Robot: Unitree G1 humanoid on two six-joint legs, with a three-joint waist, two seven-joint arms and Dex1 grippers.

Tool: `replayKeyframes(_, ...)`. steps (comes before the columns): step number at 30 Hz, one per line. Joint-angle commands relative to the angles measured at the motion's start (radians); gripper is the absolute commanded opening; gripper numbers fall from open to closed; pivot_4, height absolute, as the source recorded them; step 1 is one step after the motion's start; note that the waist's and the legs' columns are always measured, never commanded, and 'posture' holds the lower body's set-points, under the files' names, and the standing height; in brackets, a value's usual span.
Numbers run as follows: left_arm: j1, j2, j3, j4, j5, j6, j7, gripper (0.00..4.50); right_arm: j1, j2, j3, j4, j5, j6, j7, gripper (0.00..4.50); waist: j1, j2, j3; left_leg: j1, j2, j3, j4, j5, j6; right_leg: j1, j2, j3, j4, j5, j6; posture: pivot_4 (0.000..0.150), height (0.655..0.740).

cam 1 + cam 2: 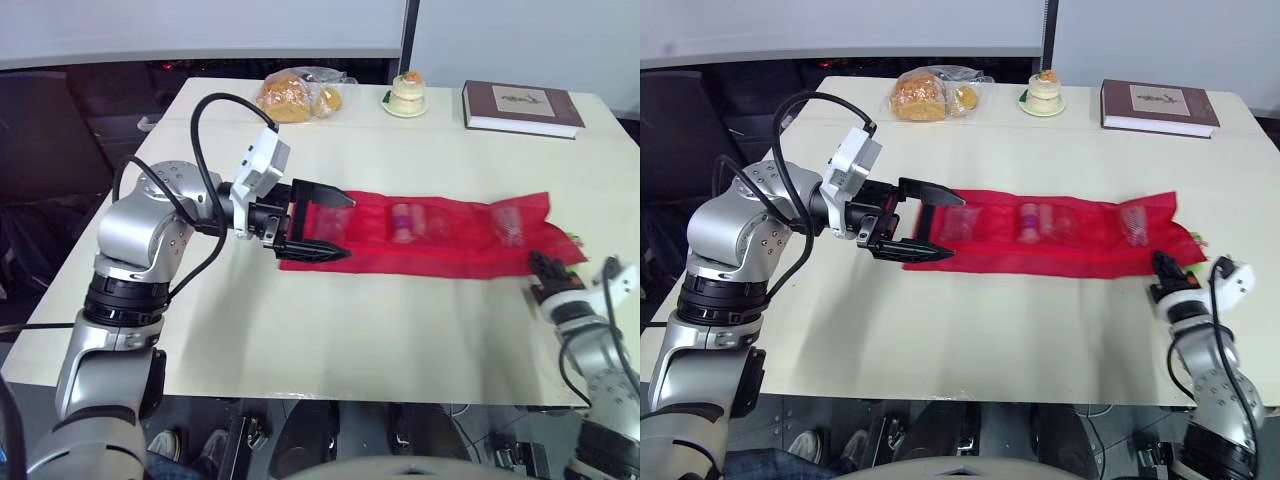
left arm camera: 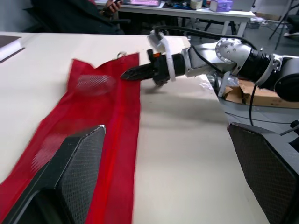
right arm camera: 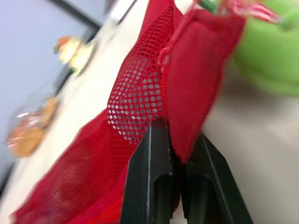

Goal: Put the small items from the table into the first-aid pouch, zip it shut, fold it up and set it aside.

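Red pouch lies unfolded, long flat strip across middle of table. Pale small items show through pouch mesh. Left gripper at pouch's left end, fingers spread wide over fabric. Right gripper at pouch's right corner, fingers pressed together, pinching red flap. Green object just beside that corner. Well beyond pouch's far edge: bread bag, cake, book.

No legible text, book cover emblem too small to read
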Motion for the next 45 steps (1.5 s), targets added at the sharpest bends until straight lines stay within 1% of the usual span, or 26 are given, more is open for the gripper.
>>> replayKeyframes(1, -0.005, 0.005, 0.012, -0.033, -0.021, -0.009, 0.004, 4.5, 0.073, -0.111, -0.082, -0.041, -0.057, -0.035, 0.084, 0.06, 0.003, 0.001, 0.0, 0.0, 0.0, 0.0, 0.0, 0.0, 0.0, 0.0, 0.0, 0.0, -0.001, 0.0, 0.0, 0.15, 0.7289)
replayKeyframes(5, -0.006, 0.001, 0.014, -0.038, -0.025, -0.005, 0.014, 4.5, 0.107, -0.239, -0.116, -0.048, -0.113, -0.065, 0.188, 0.06, -0.003, 0.002, 0.001, 0.0, 0.0, 0.003, 0.0, -0.001, 0.001, 0.0, 0.0, 0.002, -0.001, 0.0, 0.001, 0.15, 0.7289)
replayKeyframes(8, -0.006, 0.003, 0.01, -0.034, -0.024, -0.01, 0.013, 4.5, 0.135, -0.41, -0.042, -0.117, -0.289, -0.101, 0.305, 0.06, -0.013, 0.005, 0.002, 0.001, 0.0, 0.005, 0.001, 0.0, 0.001, 0.0, 0.001, 0.004, -0.001, -0.002, 0.003, 0.15, 0.7289)
replayKeyframes(10, -0.008, 0.006, 0.008, -0.03, -0.021, -0.013, 0.01, 4.5, 0.142, -0.534, 0.067, -0.196, -0.422, -0.136, 0.401, 0.06, -0.023, 0.006, 0.002, 0.002, 0.0, 0.006, 0.001, 0.0, 0.001, 0.0, 0.001, 0.005, 0.0, -0.002, 0.004, 0.15, 0.7289)
replayKeyframes(13, -0.011, 0.006, 0.006, -0.029, -0.02, -0.015, 0.011, 4.5, 0.096, -0.653, 0.25, -0.304, -0.527, -0.119, 0.487, 0.06, -0.028, 0.004, 0.002, 0.004, 0.003, 0.007, 0.001, -0.001, 0.001, 0.0, 0.006, 0.007, 0.001, -0.002, 0.005, 0.15, 0.7289)
replayKeyframes(15, -0.009, 0.005, 0.004, -0.031, -0.019, -0.017, 0.014, 4.5, 0.035, -0.683, 0.373, -0.345, -0.59, -0.092, 0.505, 0.06, -0.019, 0.003, 0.002, 0.003, 0.006, 0.005, 0.001, 0.0, 0.001, 0.0, 0.011, 0.01, 0.001, -0.003, 0.005, 0.15, 0.7289)
replayKeyframes(17, -0.007, 0.003, -0.002, -0.039, -0.016, -0.021, 0.018, 4.5, -0.049, -0.671, 0.508, -0.357, -0.665, -0.055, 0.501, 0.06, -0.015, 0.003, 0.002, 0.002, 0.006, 0.004, 0.001, 0.0, 0.0, -0.001, 0.013, 0.011, 0.001, -0.003, 0.004, 0.15, 0.7289)
replayKeyframes(18, -0.008, 0.003, -0.002, -0.046, -0.019, -0.017, 0.021, 4.5, -0.096, -0.686, 0.621, -0.342, -0.767, -0.077, 0.531, 0.06, -0.015, 0.002, 0.003, 0.001, 0.006, 0.004, 0.001, 0.0, 0.0, -0.001, 0.013, 0.011, 0.001, -0.002, 0.004, 0.15, 0.7289)
replayKeyframes(20, -0.009, 0.005, 0.0, -0.053, -0.026, -0.012, 0.024, 4.5, -0.161, -0.715, 0.786, -0.312, -0.929, -0.108, 0.581, 0.06, -0.019, 0.002, 0.003, 0.001, 0.006, 0.006, 0.002, 0.0, 0.0, -0.001, 0.013, 0.014, 0.0, -0.002, 0.003, 0.15, 0.7289)
replayKeyframes(21, -0.01, 0.008, 0.001, -0.053, -0.027, -0.011, 0.025, 4.5, -0.18, -0.741, 0.841, -0.293, -1.001, -0.128, 0.612, 0.06, -0.018, 0.001, 0.003, 0.001, 0.005, 0.007, 0.002, 0.0, 0.0, -0.001, 0.013, 0.016, -0.001, -0.004, 0.0, 0.15, 0.7289)
replayKeyframes(22, -0.008, 0.011, 0.001, -0.054, -0.027, -0.012, 0.027, 4.5, -0.193, -0.763, 0.875, -0.279, -1.053, -0.143, 0.637, 0.06, -0.017, 0.001, 0.003, 0.001, 0.005, 0.007, 0.002, -0.001, 0.001, -0.001, 0.012, 0.017, -0.001, -0.004, 0.0, 0.15, 0.7289)
replayKeyframes(24, -0.005, 0.014, 0.002, -0.056, -0.027, -0.011, 0.03, 4.5, -0.203, -0.772, 0.891, -0.259, -1.102, -0.167, 0.662, 0.06, -0.013, 0.001, 0.003, 0.0, 0.003, 0.007, 0.003, -0.001, 0.001, -0.001, 0.012, 0.018, -0.001, -0.004, 0.0, 0.15, 0.7289)
replayKeyframes(25, -0.002, 0.016, 0.003, -0.058, -0.028, -0.01, 0.032, 4.5, -0.204, -0.773, 0.881, -0.262, -1.108, -0.168, 0.674, 0.66, -0.011, 0.001, 0.003, 0.0, 0.003, 0.007, 0.003, -0.001, 0.001, -0.001, 0.012, 0.018, -0.002, -0.004, 0.0, 0.15, 0.7289)
replayKeyframes(26, 0.001, 0.018, 0.004, -0.059, -0.028, -0.01, 0.034, 4.5, -0.203, -0.765, 0.861, -0.27, -1.1, -0.165, 0.685, 0.98, -0.012, 0.001, 0.003, 0.0, 0.003, 0.008, 0.004, -0.001, 0.002, -0.001, 0.012, 0.018, -0.002, -0.004, 0.0, 0.15, 0.7289)
replayKeyframes(28, 0.014, 0.024, 0.015, -0.066, -0.036, 0.005, 0.05, 4.5, -0.193, -0.735, 0.785, -0.315, -1.036, -0.13, 0.705, 2.02, -0.012, 0.0, 0.004, 0.0, 0.003, 0.008, 0.004, -0.001, 0.002, -0.001, 0.012, 0.019, -0.002, -0.001, 0.002, 0.15, 0.7289)
replayKeyframes(29, 0.02, 0.027, 0.02, -0.069, -0.042, 0.013, 0.056, 4.5, -0.187, -0.725, 0.756, -0.333, -1.013, -0.12, 0.716, 2.39, -0.013, 0.0, 0.004, 0.0, 0.003, 0.008, 0.004, -0.001, 0.002, -0.001, 0.012, 0.019, -0.002, -0.001, 0.002, 0.15, 0.7289)
replayKeyframes(30, 0.031, 0.034, 0.027, -0.072, -0.047, 0.021, 0.063, 4.5, -0.173, -0.714, 0.717, -0.356, -0.979, -0.101, 0.728, 2.99, -0.014, 0.0, 0.004, 0.0, 0.003, 0.008, 0.004, -0.001, 0.002, -0.001, 0.012, 0.019, -0.002, -0.001, 0.001, 0.15, 0.7289)
replayKeyframes(31, 0.041, 0.04, 0.033, -0.072, -0.05, 0.028, 0.067, 4.5, -0.156, -0.709, 0.68, -0.376, -0.948, -0.084, 0.745, 3.39, -0.014, 0.0, 0.004, 0.0, 0.003, 0.007, 0.004, -0.001, 0.002, -0.001, 0.012, 0.018, -0.002, -0.001, 0.001, 0.15, 0.7289)
replayKeyframes(32, 0.055, 0.047, 0.039, -0.07, -0.052, 0.034, 0.07, 4.5, -0.136, -0.71, 0.638, -0.399, -0.912, -0.069, 0.767, 3.99, -0.014, 0.0, 0.004, 0.0, 0.004, 0.007, 0.004, -0.001, 0.002, -0.001, 0.012, 0.018, -0.001, 0.0, 0.001, 0.15, 0.7289)
replayKeyframes(33, 0.07, 0.054, 0.043, -0.067, -0.054, 0.041, 0.073, 4.5, -0.114, -0.714, 0.599, -0.42, -0.878, -0.059, 0.793, 4.25, -0.014, -0.001, 0.004, 0.0, 0.004, 0.007, 0.004, -0.001, 0.002, -0.001, 0.012, 0.018, -0.001, 0.0, 0.001, 0.15, 0.7289)
replayKeyframes(34, 0.087, 0.059, 0.045, -0.062, -0.053, 0.047, 0.073, 4.5, -0.093, -0.717, 0.554, -0.439, -0.839, -0.048, 0.819, 4.39, -0.013, -0.001, 0.004, 0.0, 0.004, 0.007, 0.004, -0.001, 0.002, -0.001, 0.012, 0.017, -0.001, 0.0, 0.001, 0.15, 0.7289)
replayKeyframes(38, 0.163, 0.057, 0.054, -0.046, -0.073, 0.096, 0.104, 4.5, -0.03, -0.697, 0.382, -0.484, -0.683, -0.037, 0.905, 4.39, -0.013, -0.001, 0.004, 0.001, 0.005, 0.007, 0.004, -0.001, 0.002, -0.001, 0.012, 0.018, -0.001, 0.0, 0.001, 0.15, 0.7289)
replayKeyframes(41, 0.237, 0.0, 0.051, -0.035, -0.083, 0.139, 0.194, 4.5, -0.002, -0.674, 0.268, -0.502, -0.561, -0.039, 0.961, 4.39, -0.013, -0.003, 0.005, 0.001, 0.005, 0.007, 0.004, -0.001, 0.002, 0.0, 0.012, 0.018, -0.001, -0.001, 0.002, 0.15, 0.7289)
replayKeyframes(45, 0.312, -0.087, 0.093, -0.003, -0.118, 0.236, 0.332, 4.5, -0.027, -0.647, 0.164, -0.512, -0.367, -0.01, 0.994, 4.39, -0.012, -0.003, 0.005, 0.002, 0.005, 0.007, 0.004, -0.001, 0.002, 0.001, 0.011, 0.018, 0.0, 0.0, 0.001, 0.15, 0.7289)
